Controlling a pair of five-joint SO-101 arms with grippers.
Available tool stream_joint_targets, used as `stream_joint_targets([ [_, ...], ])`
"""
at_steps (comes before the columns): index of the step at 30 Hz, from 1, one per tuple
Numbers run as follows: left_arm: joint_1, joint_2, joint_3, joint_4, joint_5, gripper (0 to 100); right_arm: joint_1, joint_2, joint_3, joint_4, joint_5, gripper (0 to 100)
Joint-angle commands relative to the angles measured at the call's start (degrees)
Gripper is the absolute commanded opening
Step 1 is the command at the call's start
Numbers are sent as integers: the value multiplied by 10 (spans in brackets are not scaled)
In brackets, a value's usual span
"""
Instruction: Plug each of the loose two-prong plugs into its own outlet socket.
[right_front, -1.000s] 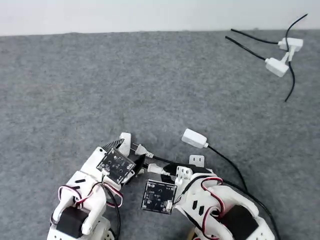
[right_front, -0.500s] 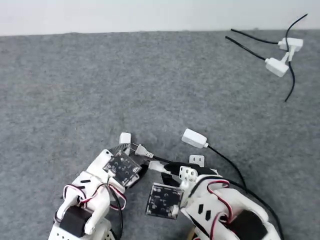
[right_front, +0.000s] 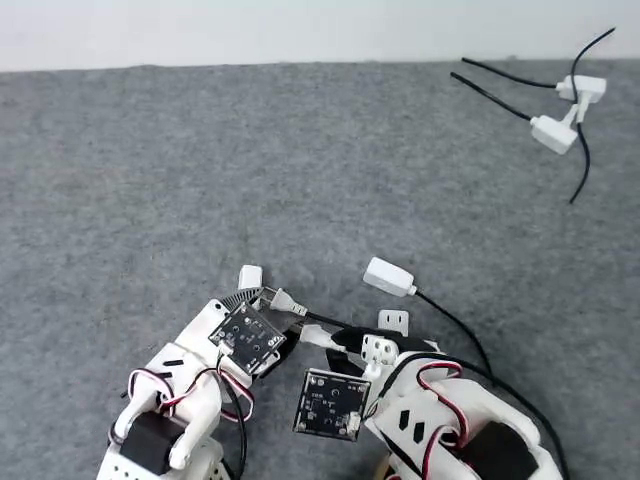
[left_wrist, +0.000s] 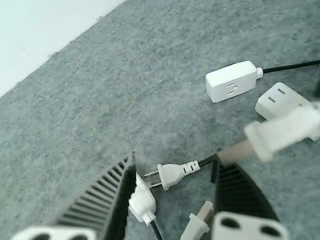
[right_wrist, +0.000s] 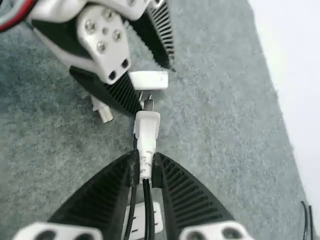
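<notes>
A white two-prong plug (right_wrist: 146, 127) lies on the grey carpet, and my right gripper (right_wrist: 145, 156) is shut on another plug, held above the carpet. The lying plug's prongs point at a small white socket (right_wrist: 149, 80), a short gap away. My left gripper (left_wrist: 174, 161) is open above both: the socket (left_wrist: 141, 200) lies below one ribbed finger (left_wrist: 110, 200), and the plug (left_wrist: 172, 174) below the gap between the fingers. In the high view the lying plug (right_front: 283, 300) and socket (right_front: 250, 277) sit in front of the left gripper (right_front: 272, 312), with the right gripper (right_front: 335, 333) to their right and nearer the near edge.
Two more white sockets (right_front: 388, 277) (right_front: 393, 321) lie close to the right arm, one on a black cord. Two further white pieces with black cords (right_front: 553, 133) (right_front: 582, 88) sit at the far right corner. A small white piece (left_wrist: 197, 225) lies under the left gripper.
The left gripper has drawn back slightly toward the near edge. The left gripper's ribbed finger has pulled a little away from the socket. The lying plug and the socket have barely moved.
</notes>
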Motion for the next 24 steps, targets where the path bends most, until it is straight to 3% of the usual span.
stream_joint_targets([
  [1,-10,-4,-7,-17,-5,239,26,4,-32,21,-2,9],
  [9,-113,-4,-8,-69,0,238,150,10,-33,102,25,9],
  [17,-122,-4,-7,-70,22,239,201,151,-42,92,26,9],
  [24,-124,-3,-3,-79,23,238,253,315,-153,67,25,9],
])
